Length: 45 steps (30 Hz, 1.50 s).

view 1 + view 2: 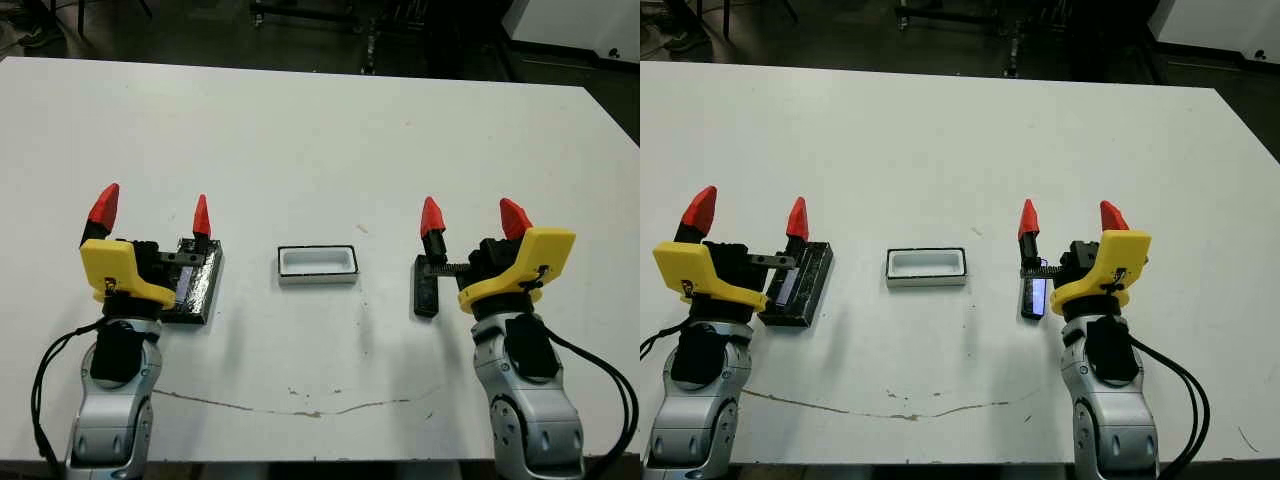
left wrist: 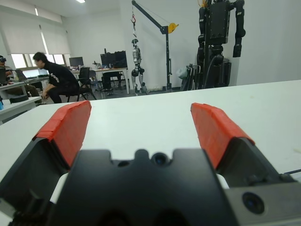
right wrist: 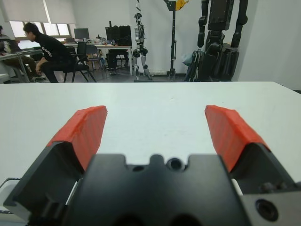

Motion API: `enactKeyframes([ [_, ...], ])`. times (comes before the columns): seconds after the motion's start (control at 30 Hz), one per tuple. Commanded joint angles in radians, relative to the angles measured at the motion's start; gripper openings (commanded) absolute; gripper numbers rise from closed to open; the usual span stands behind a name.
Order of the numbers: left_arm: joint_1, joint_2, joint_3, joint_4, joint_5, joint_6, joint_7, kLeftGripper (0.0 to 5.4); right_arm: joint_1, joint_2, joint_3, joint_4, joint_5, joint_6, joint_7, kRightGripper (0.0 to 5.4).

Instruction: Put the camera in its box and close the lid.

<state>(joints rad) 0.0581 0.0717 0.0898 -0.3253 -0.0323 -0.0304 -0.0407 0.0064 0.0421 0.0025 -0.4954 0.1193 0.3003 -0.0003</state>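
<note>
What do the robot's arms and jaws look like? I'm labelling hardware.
Both arms are silver-grey with black joint panels and black cables. The left gripper and right gripper each have a yellow housing, a black body and two pointed red-tipped fingers.

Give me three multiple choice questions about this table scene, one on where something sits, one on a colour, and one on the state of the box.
1. Where is the box?
A. Between the two grippers
B. Under the left gripper
C. At the far table edge

2. What colour are the fingertips?
A. Blue
B. Red
C. Green

3. What state is the box in?
A. Closed
B. Open and empty
C. Open with the camera inside

Answers: 1 A, it sits mid-table between the left gripper and right gripper. 2 B, all four tips are red. 3 B, the lid lies by the left gripper, the camera by the right.
</note>
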Motion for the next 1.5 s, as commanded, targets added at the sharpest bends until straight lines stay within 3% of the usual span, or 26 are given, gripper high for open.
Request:
enactKeyframes([
  [0.03, 0.016, -0.002, -0.012, -0.002, 0.006, 0.016, 0.002, 5.39, -0.001, 0.000, 0.000, 0.007, -0.004, -0.006, -0.008, 5.40],
  [0.27, 0.021, 0.002, -0.030, 0.014, 0.038, 0.013, 0.010, 5.39, 0.017, -0.006, 0.032, -0.001, -0.038, 0.056, -0.030, 5.40],
  [0.43, 0.026, -0.003, -0.026, 0.018, 0.006, 0.012, -0.002, 5.39, 0.034, 0.002, 0.057, -0.025, -0.065, 0.083, -0.043, 5.40],
  [0.63, 0.032, 0.015, -0.039, 0.028, 0.042, 0.006, 0.000, 5.39, 0.064, 0.008, 0.094, -0.121, -0.093, 0.187, -0.069, 5.40],
  [0.9, 0.038, -0.001, -0.037, 0.037, 0.007, 0.000, -0.006, 5.39, 0.094, 0.045, 0.134, -0.175, -0.110, 0.311, -0.107, 5.40],
  [1.27, 0.046, 0.006, -0.042, 0.035, 0.033, 0.002, 0.003, 5.39, 0.139, 0.072, 0.141, -0.172, -0.097, 0.387, -0.108, 5.40],
  [1.5, 0.054, 0.000, -0.043, 0.027, 0.041, 0.011, 0.000, 5.39, 0.148, 0.071, 0.154, -0.161, -0.129, 0.422, -0.126, 5.40],
])
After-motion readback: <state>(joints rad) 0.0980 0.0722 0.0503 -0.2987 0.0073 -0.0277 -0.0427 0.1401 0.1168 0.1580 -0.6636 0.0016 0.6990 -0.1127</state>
